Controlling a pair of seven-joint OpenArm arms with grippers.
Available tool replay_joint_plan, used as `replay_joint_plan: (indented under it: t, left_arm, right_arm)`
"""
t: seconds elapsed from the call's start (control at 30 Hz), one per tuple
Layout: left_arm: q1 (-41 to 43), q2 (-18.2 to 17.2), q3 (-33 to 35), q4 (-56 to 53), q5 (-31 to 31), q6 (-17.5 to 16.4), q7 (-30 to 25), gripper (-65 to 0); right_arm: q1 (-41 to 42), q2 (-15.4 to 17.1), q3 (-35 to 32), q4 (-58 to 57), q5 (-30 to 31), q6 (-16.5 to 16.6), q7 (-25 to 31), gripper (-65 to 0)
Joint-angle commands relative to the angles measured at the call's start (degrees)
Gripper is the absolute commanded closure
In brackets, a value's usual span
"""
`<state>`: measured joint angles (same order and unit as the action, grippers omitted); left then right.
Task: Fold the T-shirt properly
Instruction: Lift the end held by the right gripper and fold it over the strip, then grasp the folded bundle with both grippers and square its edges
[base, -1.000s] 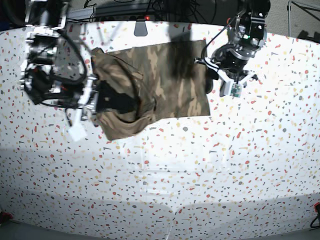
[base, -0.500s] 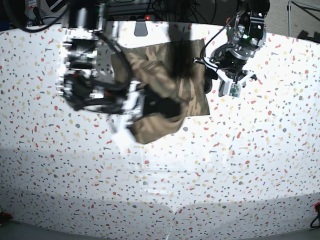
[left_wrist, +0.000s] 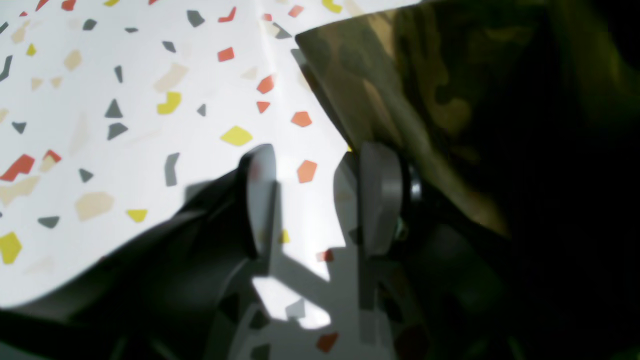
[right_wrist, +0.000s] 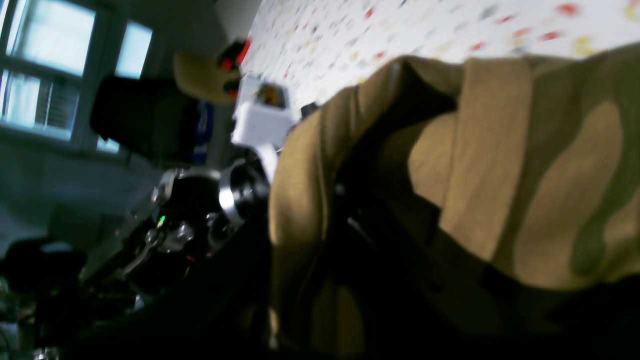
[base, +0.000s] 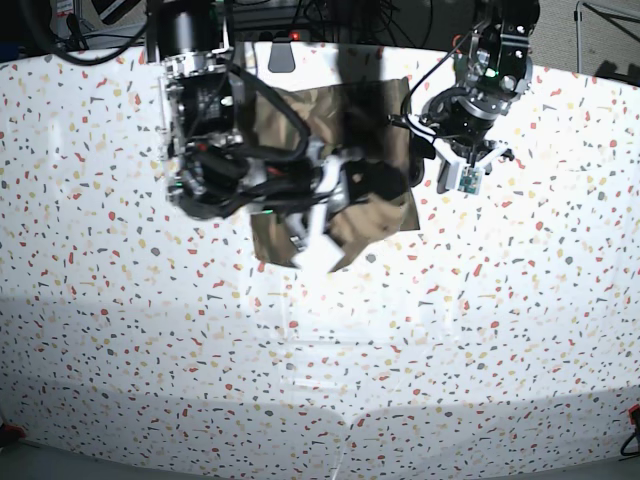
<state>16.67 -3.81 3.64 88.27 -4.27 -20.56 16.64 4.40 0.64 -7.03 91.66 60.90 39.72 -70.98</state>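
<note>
The base camera looked down from high in front on the whole speckled worktop (base: 480, 330). The left wrist camera sat close above its jaws, facing the worktop and the T-shirt (left_wrist: 450, 100) edge. The right wrist camera, tilted sideways, pressed close to the same T-shirt, with a window (right_wrist: 45, 75) behind.

The near half of the desk (base: 330, 380) and its left and right flanks are left bare, so wide passage is offered there. The far middle is taken up by the T-shirt (base: 375, 215), above which the right arm (base: 215, 150) is stretched. The far right corner beside the cloth edge is occupied by the left gripper (left_wrist: 312, 200), whose parted jaws are held over bare desk just beside the T-shirt.
</note>
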Motion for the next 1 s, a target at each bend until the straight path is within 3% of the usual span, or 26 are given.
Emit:
replay_joint_plan:
  t: [0.0,0.2,0.3,0.33,0.43,0.47,0.53,0.67,0.77,0.97]
  left_arm:
    - [0.31,0.11,0.15,0.31,-0.22,-0.9,1.7,-26.4]
    - [0.31,0.11,0.15,0.31,-0.22,-0.9,1.73,-26.4]
    - [0.31,-0.11,0.15,0.33,-0.2,-0.9,1.7,-26.4]
    - [0.31,-0.39,0.15,0.35,-0.17,-0.9,1.7,-26.4]
    - [0.33,-2.08,0.15,0.92,-0.2,-0.85,1.73,-26.4]
    - [0.31,-2.93,0.15,1.31,-0.2,-0.85,1.73,-26.4]
    - [0.31,-4.92,0.15,2.27,-0.22,-0.59,1.97,-26.4]
    - [0.33,-9.49,0.15,4.48,-0.24,4.63,2.16,-26.4]
    - [0.35,-13.14,0.15,6.23,-0.26,8.11,2.29,-26.4]
    - [0.33,-20.28,0.15,8.72,-0.28,16.26,3.45,-26.4]
  right_arm:
    - [0.96,-0.46,-1.18,1.11,1.53,0.28,1.6,0.0]
    - [0.98,-4.31,-2.71,1.11,-8.35,0.28,2.21,0.0]
    - [1.01,-5.31,-2.73,1.11,-6.97,0.28,2.14,0.0]
    - [1.03,-5.49,-2.75,1.11,-5.73,0.28,2.12,-2.5]
    - [1.53,-5.6,-2.75,1.14,-1.36,0.28,1.31,-24.8]
    - [1.68,-5.6,-2.75,1.14,0.59,0.28,0.59,-29.0]
    - [2.19,-5.66,-2.75,1.14,4.94,0.28,-1.84,-30.6]
    - [3.37,-5.73,-2.73,1.14,11.19,0.28,-3.32,-30.6]
    - [5.05,-5.7,-2.67,1.25,11.26,0.28,-3.32,-30.6]
    - [10.6,-5.68,-2.69,1.25,3.72,0.28,-3.3,-30.6]
